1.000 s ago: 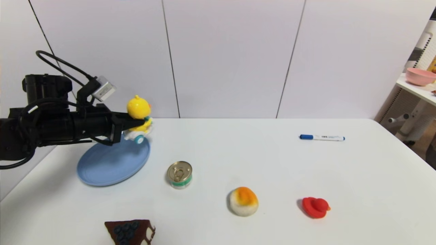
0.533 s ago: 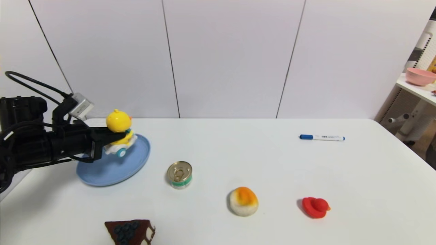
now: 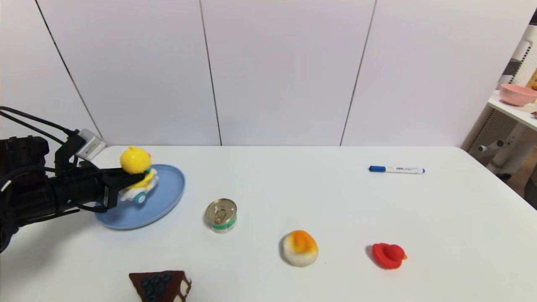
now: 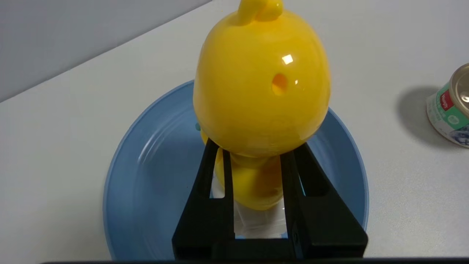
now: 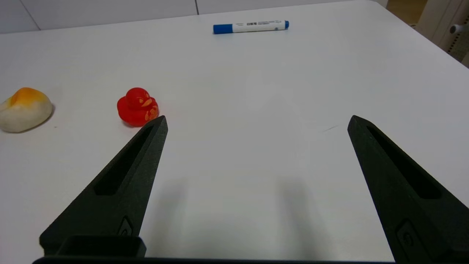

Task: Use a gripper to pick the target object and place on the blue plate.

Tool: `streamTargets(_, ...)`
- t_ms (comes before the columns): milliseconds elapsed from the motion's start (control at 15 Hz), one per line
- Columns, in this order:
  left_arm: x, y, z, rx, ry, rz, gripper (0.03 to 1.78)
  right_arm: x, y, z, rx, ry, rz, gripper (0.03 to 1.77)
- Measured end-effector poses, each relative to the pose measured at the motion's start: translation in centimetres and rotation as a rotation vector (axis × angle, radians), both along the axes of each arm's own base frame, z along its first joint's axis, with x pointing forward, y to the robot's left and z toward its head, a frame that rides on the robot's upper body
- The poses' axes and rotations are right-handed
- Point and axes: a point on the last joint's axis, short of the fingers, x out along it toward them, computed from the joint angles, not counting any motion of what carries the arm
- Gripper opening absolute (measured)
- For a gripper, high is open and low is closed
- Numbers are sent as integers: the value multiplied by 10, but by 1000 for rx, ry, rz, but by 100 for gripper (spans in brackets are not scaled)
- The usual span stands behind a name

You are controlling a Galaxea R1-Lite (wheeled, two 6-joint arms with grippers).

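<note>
Black left gripper point(image 3: 140, 176) near-level — clamping duck point(image 3: 135, 161), over blue plate point(image 3: 168, 197)

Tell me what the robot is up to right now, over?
Left tool shut on yellow duck toy, over blue plate. Right tool open, parked off to the side. Can beside plate, not in the way.

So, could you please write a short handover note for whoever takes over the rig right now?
Left gripper: shut on the yellow duck on its toy car, holding it by the neck, over the blue plate. In the wrist view the car's base looks close to the plate; contact cannot be confirmed.
Right gripper: open, empty, parked above the table near the red duck.
Done: duck picked and brought over the plate.
Left: lower if needed, open the jaws, withdraw the arm.
The can stands just beside the plate.
</note>
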Motion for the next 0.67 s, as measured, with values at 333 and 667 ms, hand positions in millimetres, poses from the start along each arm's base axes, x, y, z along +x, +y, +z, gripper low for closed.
streamTargets(333,0,0,-8,-5,24,-1,90,0,0,0,0,0,0,170)
streamTargets(667,-5,-2,-8,-9,45,-2,129,0,0,0,0,0,0,170)
